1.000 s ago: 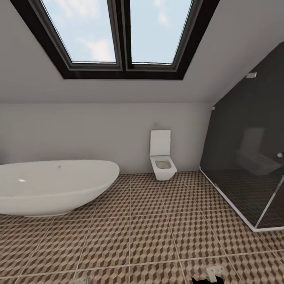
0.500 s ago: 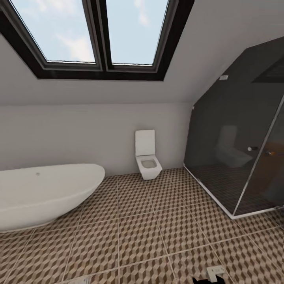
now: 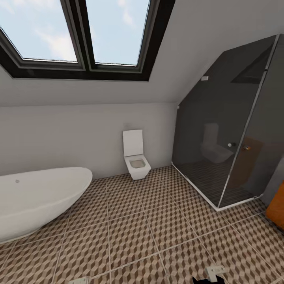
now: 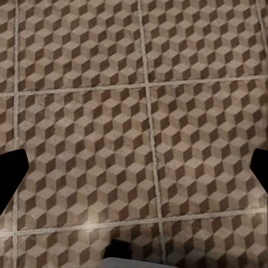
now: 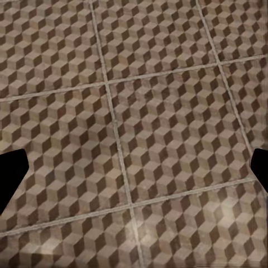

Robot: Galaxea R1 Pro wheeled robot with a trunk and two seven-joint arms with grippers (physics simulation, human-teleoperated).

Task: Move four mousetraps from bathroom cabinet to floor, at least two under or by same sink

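Note:
The bathroom floor [image 3: 130,232] of cube-patterned tiles spreads ahead of me. At the far right edge of the head view, past the shower, shows an orange-brown corner of the cabinet [image 3: 276,206]. The mousetraps are out of view. My left gripper [image 4: 134,178] hangs open over bare tiles, its dark fingertips [image 4: 11,176] far apart with nothing between them. My right gripper [image 5: 134,173] is likewise open above the floor [image 5: 139,111], empty. Small parts of both arms [image 3: 215,272] peek in at the bottom of the head view.
A white oval bathtub [image 3: 35,201] stands at the left. A white toilet [image 3: 135,156] sits against the back wall. A dark glass shower enclosure [image 3: 228,142] fills the right corner. A skylight [image 3: 83,31] is overhead.
The camera has turned to the right: bathtub and toilet slid left in the picture, more of the shower came into view, and the orange-brown cabinet corner appeared at the right edge.

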